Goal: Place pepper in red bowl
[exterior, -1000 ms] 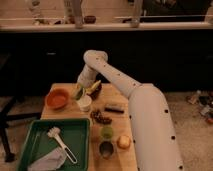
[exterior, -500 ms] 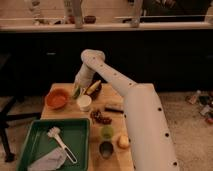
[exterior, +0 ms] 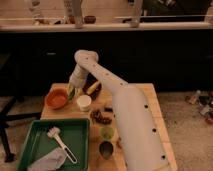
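We saw the claw point(exterior: 72, 93) clamped together on the pepper point(exterior: 70, 93), just right of the red bowl point(exterior: 56, 98), with a white cup point(exterior: 84, 102) close beside.

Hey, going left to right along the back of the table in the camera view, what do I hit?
Red bowl → gripper, shut on the pepper just right of the bowl's rim → white cup → dark bowl with a yellow item.
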Robot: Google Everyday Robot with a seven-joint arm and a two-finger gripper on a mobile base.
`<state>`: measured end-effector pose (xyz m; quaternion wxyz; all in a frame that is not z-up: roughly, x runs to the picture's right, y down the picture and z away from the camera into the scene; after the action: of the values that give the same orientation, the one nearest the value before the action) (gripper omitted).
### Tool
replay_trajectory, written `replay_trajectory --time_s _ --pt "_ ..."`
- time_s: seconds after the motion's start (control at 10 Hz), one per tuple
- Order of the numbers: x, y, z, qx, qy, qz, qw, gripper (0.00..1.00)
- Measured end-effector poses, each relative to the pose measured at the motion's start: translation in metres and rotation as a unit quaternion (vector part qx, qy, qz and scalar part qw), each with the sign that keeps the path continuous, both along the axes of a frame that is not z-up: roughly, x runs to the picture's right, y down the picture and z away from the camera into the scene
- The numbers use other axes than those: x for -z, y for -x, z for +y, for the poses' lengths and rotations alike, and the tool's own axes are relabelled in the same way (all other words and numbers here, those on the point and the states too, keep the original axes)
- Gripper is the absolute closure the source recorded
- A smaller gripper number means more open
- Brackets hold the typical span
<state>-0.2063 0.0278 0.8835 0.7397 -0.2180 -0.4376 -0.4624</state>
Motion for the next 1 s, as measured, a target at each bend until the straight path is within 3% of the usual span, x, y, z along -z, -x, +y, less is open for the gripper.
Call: replay_trajectory --time_s 0.2,0.4,0.7,1.0 --pt "-0.010 0.002 0.010 0.003 0.007 0.001 1.0000 1.00" --pt "-0.020 0.003 0.020 0.000 -0.009 0.003 1.0000 1.00" --pt "-0.021 0.007 0.023 -0.007 -0.037 -0.008 0.9993 1.00" --pt "-0.018 0.022 0.024 0.004 -0.044 -0.020 0.9988 1.00"
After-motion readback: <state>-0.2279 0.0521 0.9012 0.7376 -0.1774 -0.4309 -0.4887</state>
